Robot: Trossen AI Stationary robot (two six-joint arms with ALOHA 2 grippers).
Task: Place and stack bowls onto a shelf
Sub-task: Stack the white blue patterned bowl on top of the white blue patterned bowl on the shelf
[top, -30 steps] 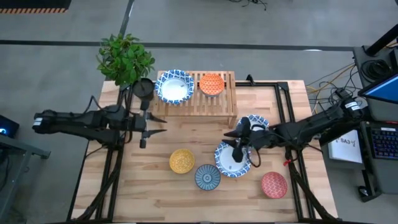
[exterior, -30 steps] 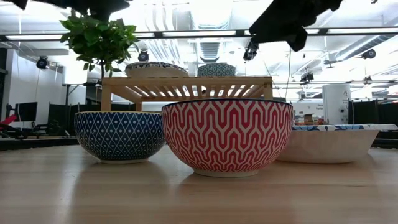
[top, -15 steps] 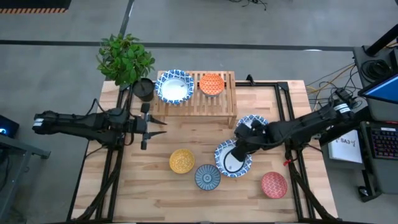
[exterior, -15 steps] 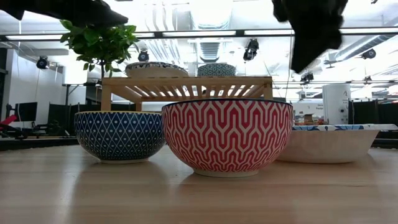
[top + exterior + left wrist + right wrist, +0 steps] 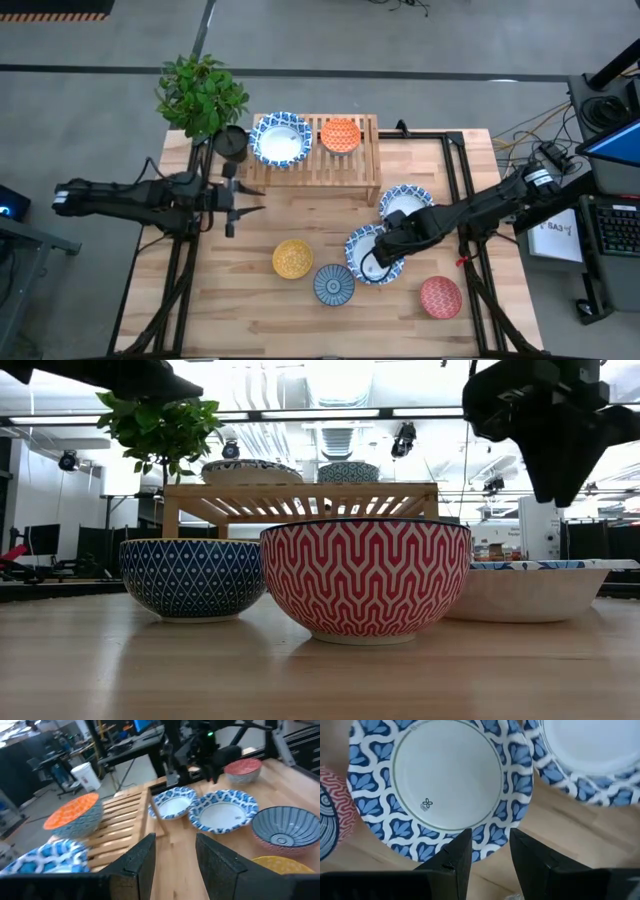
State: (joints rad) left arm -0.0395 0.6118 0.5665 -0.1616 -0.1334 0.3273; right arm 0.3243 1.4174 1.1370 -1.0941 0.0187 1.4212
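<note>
The light-wood shelf [image 5: 313, 160] stands at the table's far side with a wide white, blue-rimmed bowl [image 5: 281, 139] and the orange bowl [image 5: 340, 135] on its slats. Two more wide bowls [image 5: 405, 200] [image 5: 366, 262] rest on the table, with the yellow [image 5: 293, 259], blue-grey [image 5: 333, 284] and red [image 5: 440, 297] bowls near them. My right gripper [image 5: 490, 852] is open above the nearer wide bowl [image 5: 445, 780]. Its fingers stand either side of the bowl's rim [image 5: 490, 835], above it in the low view [image 5: 558, 485]. My left gripper [image 5: 250, 200] is open and empty, left of the shelf's front.
A potted plant [image 5: 203, 95] and a dark pot [image 5: 231, 141] stand at the table's far left corner beside the shelf. Bare planks lie at the table's near left [image 5: 220, 300]. Black frame rails [image 5: 460, 170] run along the table's sides.
My right gripper has moved toward the table's near edge and down. It has gone from between the two wide bowls to over the nearer wide bowl, and has tipped downward. The bowls have stayed in place.
</note>
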